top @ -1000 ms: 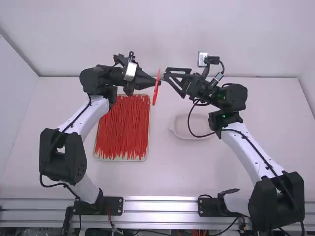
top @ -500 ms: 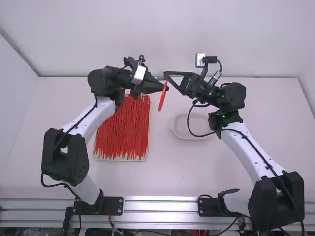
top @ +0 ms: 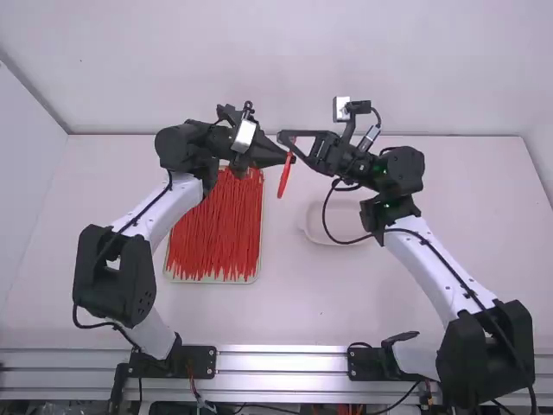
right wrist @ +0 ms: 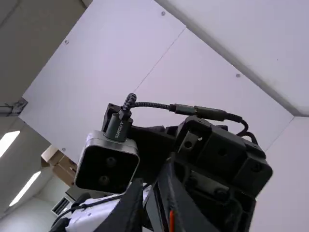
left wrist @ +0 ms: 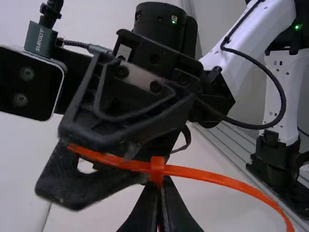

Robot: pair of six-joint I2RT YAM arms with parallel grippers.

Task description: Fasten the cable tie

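Held near-level: cable tie (top: 283, 179), tail to the front.

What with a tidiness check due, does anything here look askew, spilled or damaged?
Nothing stands out. The spare red ties lie neatly in their tray, the white bowl sits upright, and the left hand holds one cable tie above the table at the right hand.

Bare table (top: 285, 259) between tray (top: 212, 281) and bowl (top: 315, 229)
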